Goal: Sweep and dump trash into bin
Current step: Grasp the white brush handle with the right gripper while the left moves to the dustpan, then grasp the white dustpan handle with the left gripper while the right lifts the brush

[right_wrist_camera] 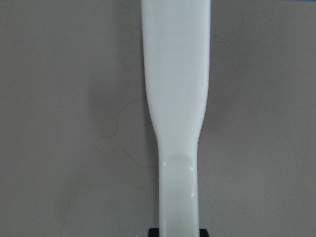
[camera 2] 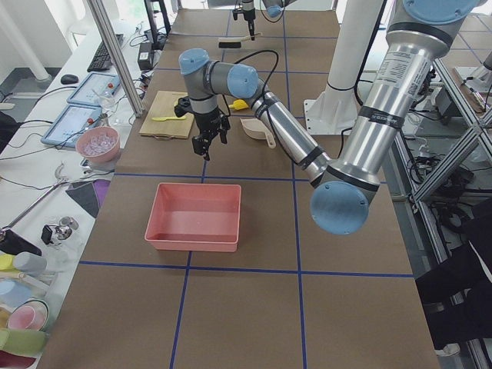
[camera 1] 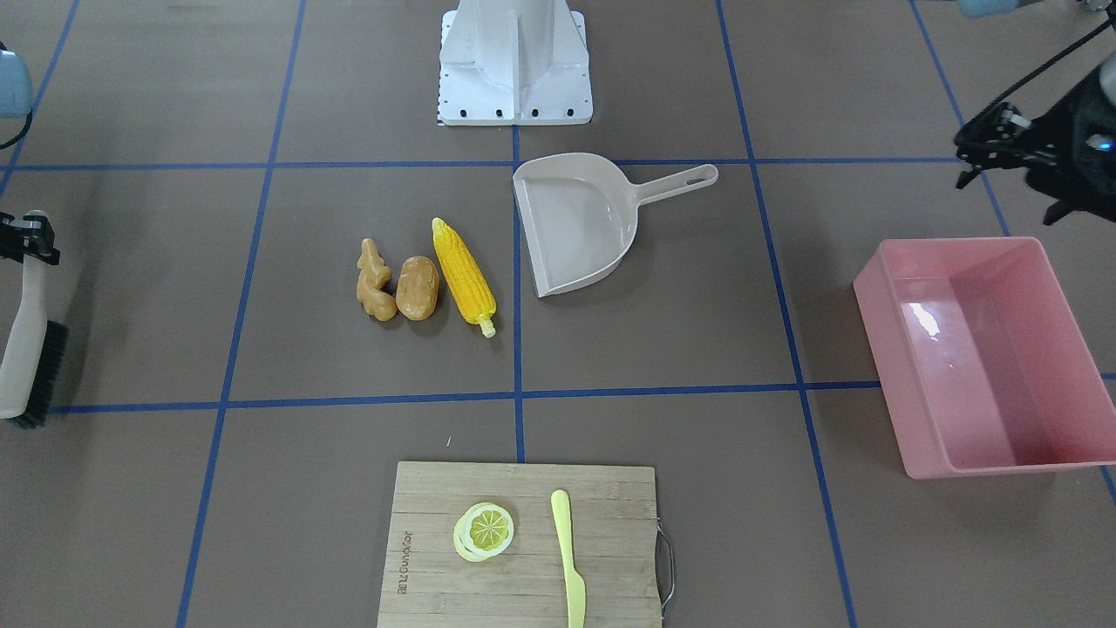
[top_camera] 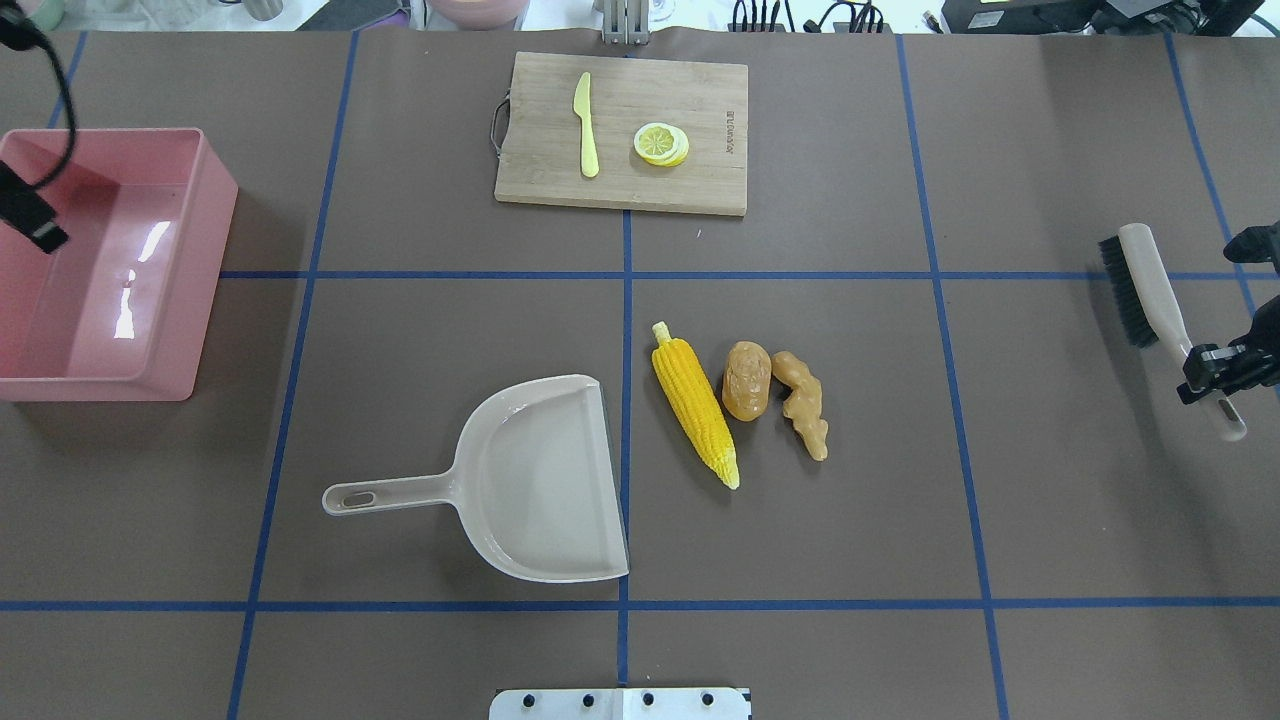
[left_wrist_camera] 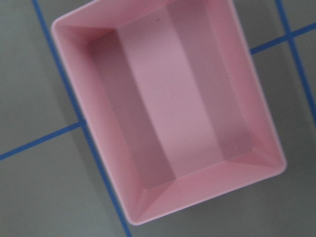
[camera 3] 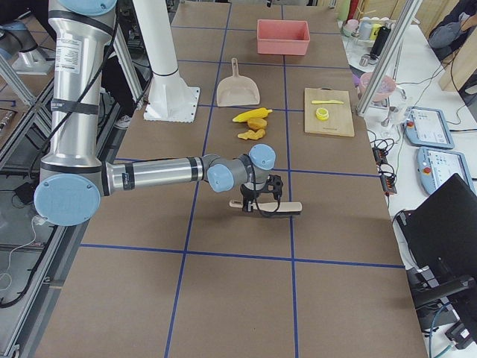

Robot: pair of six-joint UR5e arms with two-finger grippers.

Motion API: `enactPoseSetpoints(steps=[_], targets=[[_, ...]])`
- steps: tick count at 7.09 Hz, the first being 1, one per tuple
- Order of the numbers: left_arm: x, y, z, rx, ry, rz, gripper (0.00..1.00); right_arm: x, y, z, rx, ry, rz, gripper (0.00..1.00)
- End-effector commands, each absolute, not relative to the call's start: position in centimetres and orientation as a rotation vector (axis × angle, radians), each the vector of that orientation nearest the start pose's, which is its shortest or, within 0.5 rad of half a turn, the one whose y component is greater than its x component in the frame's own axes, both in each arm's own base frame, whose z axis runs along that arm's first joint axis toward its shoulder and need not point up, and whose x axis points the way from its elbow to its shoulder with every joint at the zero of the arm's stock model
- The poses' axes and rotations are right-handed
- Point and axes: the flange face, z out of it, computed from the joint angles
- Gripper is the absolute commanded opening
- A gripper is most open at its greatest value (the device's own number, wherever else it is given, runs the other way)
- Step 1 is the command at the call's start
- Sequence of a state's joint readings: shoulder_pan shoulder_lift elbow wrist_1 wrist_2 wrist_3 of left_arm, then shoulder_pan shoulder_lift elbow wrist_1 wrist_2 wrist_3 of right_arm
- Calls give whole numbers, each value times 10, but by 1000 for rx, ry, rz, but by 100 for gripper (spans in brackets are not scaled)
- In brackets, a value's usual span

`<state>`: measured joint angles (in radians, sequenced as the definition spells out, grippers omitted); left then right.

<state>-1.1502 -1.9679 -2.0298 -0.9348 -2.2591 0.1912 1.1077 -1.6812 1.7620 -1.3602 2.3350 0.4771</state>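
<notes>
The glossy pink bin [top_camera: 218,260] sits empty at the left end of the surface [top_camera: 900,520]. The left tool [camera 1: 976,153] hangs over it, jaws apart and holding nothing. The mouth of the smooth beige dustpan [top_camera: 540,480] faces the trash [top_camera: 745,395], ready to receive it: ribbed corn cob [top_camera: 695,410], oval potato [top_camera: 747,372] and knobbly ginger root [top_camera: 803,403], lying side by side mid-surface. At far right, the right tool [top_camera: 1210,365] is clamped on the handle of the black-bristled brush [top_camera: 1145,290], probably ready to sweep.

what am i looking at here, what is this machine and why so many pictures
Two robot arms at a table, filmed by six cameras: one across from the robot, one behind it, one at each table end, one on each wrist. The right gripper holds a brush by its handle. The left gripper hangs over a pink bin. On the table lie a dustpan, and beside it corn, a potato and ginger; farther off, a board with a knife and a lemon slice.
</notes>
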Motion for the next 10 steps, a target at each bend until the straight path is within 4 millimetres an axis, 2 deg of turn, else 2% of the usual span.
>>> enactPoseSetpoints(steps=[1, 2, 3, 4, 5, 6, 7, 8, 9, 10], targets=[[249, -491, 257, 196, 750, 867, 100, -121, -446, 568, -39, -843, -64, 0], [271, -482, 245, 271, 751, 936, 100, -108, -438, 564, -62, -902, -46, 0], [297, -470, 240, 331, 770, 1004, 100, -102, -439, 556, -96, -995, -37, 0], [352, -434, 236, 315, 793, 1123, 99, -85, -444, 538, -96, -1071, 2, 0], [367, -420, 237, 342, 777, 1162, 99, -86, -448, 533, -80, -1067, -1, 0], [366, -417, 250, 393, 767, 1175, 99, -92, -460, 518, -61, -1052, 6, 0], [376, -408, 244, 431, 783, 1206, 99, -104, -466, 510, -79, -1035, 45, 0], [390, -382, 234, 466, 759, 1255, 99, -127, -472, 496, -117, -1036, 69, 0], [414, -347, 226, 518, 696, 1308, 99, -133, -474, 485, -102, -1044, 49, 0], [414, -346, 227, 531, 667, 1294, 99, -151, -469, 480, -114, -1062, -9, 0]])
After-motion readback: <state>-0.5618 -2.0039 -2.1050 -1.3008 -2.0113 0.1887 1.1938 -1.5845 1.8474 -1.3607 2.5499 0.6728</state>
